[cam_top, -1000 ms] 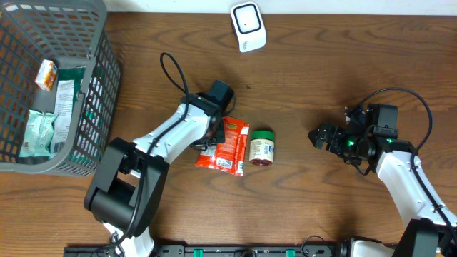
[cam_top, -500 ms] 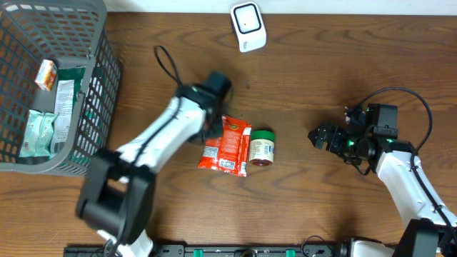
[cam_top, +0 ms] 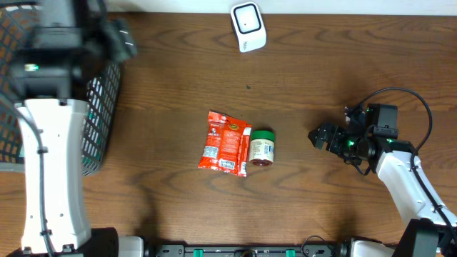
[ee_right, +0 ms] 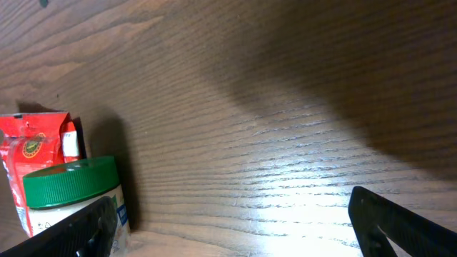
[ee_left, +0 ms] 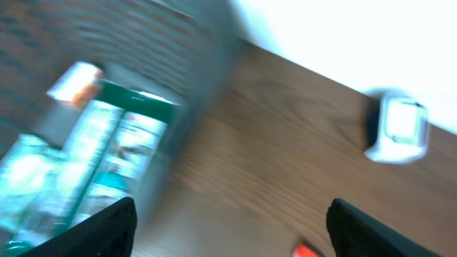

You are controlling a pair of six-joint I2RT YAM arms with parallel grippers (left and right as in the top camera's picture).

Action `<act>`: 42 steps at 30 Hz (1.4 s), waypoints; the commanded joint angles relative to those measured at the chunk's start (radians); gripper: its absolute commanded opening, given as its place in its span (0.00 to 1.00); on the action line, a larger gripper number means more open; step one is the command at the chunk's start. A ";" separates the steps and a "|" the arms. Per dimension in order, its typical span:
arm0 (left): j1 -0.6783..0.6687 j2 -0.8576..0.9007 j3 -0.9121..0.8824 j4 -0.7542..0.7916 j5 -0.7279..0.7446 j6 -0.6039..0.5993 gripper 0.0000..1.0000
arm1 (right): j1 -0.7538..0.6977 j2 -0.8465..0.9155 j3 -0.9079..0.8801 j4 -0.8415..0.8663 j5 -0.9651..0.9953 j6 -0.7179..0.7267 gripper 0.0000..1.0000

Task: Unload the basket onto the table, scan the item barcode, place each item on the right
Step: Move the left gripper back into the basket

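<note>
left fingers (ee_left: 107, 228) apart above basket (cam_top: 98, 107); right fingers (ee_right: 400, 228) apart; jar (cam_top: 261, 147) beside red pouch (cam_top: 224, 142)

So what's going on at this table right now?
Nothing is being held. The left gripper is open, up over the basket at the left, where a few packaged items lie. The right gripper is open too, low over the table on the right. A red packet and a jar with a green lid lie side by side mid-table, and the scanner sits at the far edge with nothing in front of it.
</note>
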 commanded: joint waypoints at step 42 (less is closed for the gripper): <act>0.437 0.592 -0.174 0.042 -0.294 0.066 0.87 | -0.008 -0.013 0.013 0.001 -0.004 0.012 0.99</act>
